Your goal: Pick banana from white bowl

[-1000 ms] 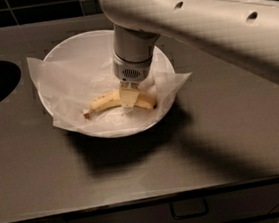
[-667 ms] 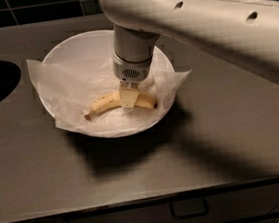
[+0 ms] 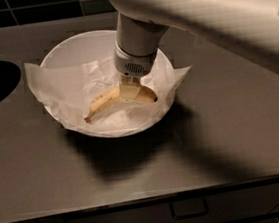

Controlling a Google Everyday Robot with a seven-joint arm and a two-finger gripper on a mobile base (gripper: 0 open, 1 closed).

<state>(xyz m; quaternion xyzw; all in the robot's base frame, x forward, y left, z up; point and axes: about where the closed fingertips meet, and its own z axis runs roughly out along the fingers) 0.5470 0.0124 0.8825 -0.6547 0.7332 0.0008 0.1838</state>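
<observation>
Banana, pale yellow and curved, lies in the near half of the white bowl, on the crinkled paper lining it. The gripper points straight down onto the banana's middle; it is clenched. Beyond, the arm crosses above the bowl's far right rim. A loose or off-centre hold could let the banana slip, or the paper might lift with it.

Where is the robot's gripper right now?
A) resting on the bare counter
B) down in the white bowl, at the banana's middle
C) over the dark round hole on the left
B: the gripper is down inside the white bowl, right at the middle of the banana.
</observation>
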